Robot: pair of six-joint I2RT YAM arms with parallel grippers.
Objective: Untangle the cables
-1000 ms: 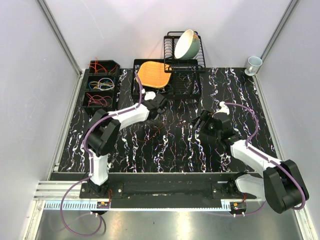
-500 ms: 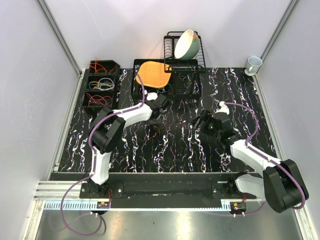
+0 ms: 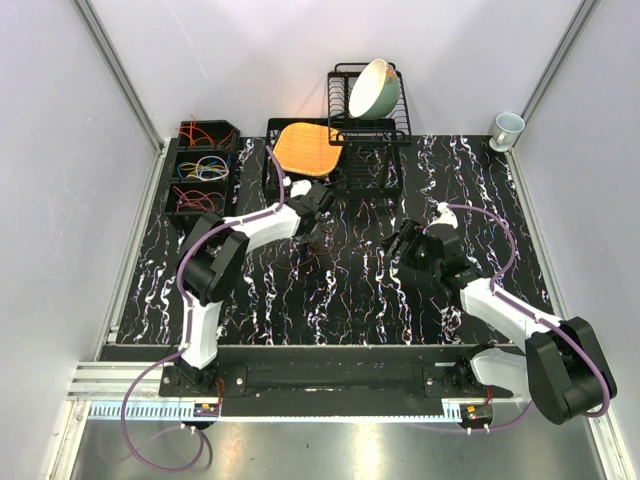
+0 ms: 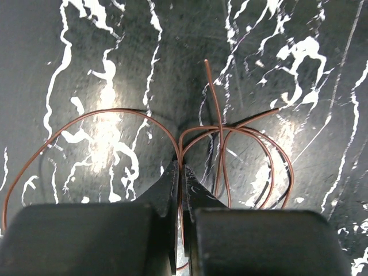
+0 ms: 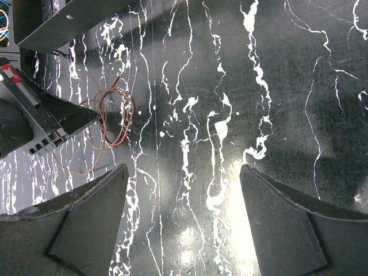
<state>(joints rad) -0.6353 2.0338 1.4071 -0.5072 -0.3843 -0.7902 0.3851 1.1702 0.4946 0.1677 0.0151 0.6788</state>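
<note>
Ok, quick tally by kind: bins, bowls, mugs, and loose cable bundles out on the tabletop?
bins: 3
bowl: 1
mug: 1
cable bundle: 1, pinched in the left gripper
total: 6

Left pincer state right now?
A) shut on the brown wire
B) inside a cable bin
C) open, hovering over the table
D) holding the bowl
A: the left wrist view shows the left pincer closed, with the brown wire pinched between its tips.
</note>
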